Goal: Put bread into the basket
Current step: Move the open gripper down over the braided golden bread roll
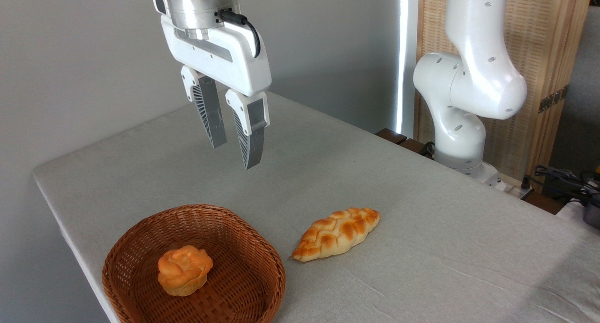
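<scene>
White gripper (233, 146) parted, empty, aloft

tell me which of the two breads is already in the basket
The small round rose-shaped bun sits inside the basket. The long braided loaf lies outside it, on the table to the right.

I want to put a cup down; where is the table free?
Free: the table right of the bread, and the far part behind the gripper. Crowded: front left, where the basket with a bun lies close to the bread.
</scene>
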Robot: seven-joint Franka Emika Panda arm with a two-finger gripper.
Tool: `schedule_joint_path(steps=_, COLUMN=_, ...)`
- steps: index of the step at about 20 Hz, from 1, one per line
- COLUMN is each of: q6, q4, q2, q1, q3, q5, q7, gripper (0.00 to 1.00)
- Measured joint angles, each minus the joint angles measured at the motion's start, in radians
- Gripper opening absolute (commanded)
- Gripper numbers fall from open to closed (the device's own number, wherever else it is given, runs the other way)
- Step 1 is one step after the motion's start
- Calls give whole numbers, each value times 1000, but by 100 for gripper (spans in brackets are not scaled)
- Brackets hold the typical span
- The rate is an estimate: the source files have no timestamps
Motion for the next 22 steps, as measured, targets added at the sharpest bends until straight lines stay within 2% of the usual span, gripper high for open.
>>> schedule_joint_path(steps=15, q6=16, q4=-22, q2=0, q1=1, q3=8, q5=0, q7=0, gripper=100)
schedule_joint_path(steps=19, q6=18, q4=-108, q2=-17, q1=9, q3=20, q5=2, q7=0, gripper=100)
schedule_joint_path(steps=22, q6=75, q4=-225, q2=-58, q1=10, q3=42, q5=3, q7=0, gripper=100)
